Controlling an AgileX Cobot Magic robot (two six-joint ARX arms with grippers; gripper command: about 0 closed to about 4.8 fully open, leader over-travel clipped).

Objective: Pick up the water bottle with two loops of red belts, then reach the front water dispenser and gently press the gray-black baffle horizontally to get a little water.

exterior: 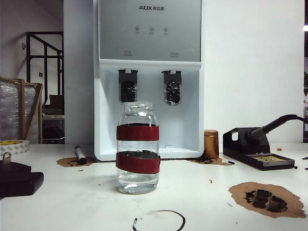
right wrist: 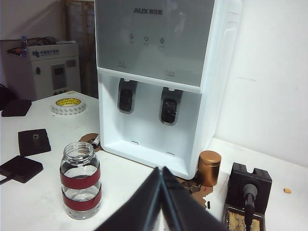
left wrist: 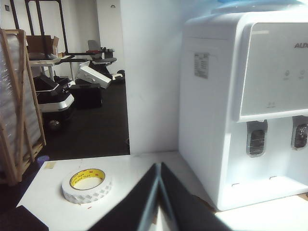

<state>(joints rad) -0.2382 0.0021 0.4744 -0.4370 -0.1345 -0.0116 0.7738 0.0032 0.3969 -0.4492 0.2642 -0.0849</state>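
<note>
Water bottle (exterior: 138,147) upright on the white table (exterior: 202,192), out in front of the water dispenser (exterior: 149,77) and apart from it, roughly in line with the gap between the two dark gray-black baffles (exterior: 128,85). Two dark red bands around the glass body, mouth uncovered, a shallow layer of clear water (exterior: 137,182) at the bottom.

Left gripper (left wrist: 159,192) raised above the table's left end, fingers pressed together with nothing between them, near a roll of white tape (left wrist: 86,185) and beside the dispenser's side wall. Right gripper (right wrist: 162,197) likewise pressed together and empty, up over the table, with the bottle near it and untouched.

Small copper-brown canister (exterior: 211,144) just beside the dispenser's right front corner; soldering-iron stand (exterior: 257,147) further right. Black marker (exterior: 80,154) lying near the dispenser's left corner. Scorched brown patches on the tabletop, possibly burn marks. Neither gripper clearly visible from the exterior camera.
</note>
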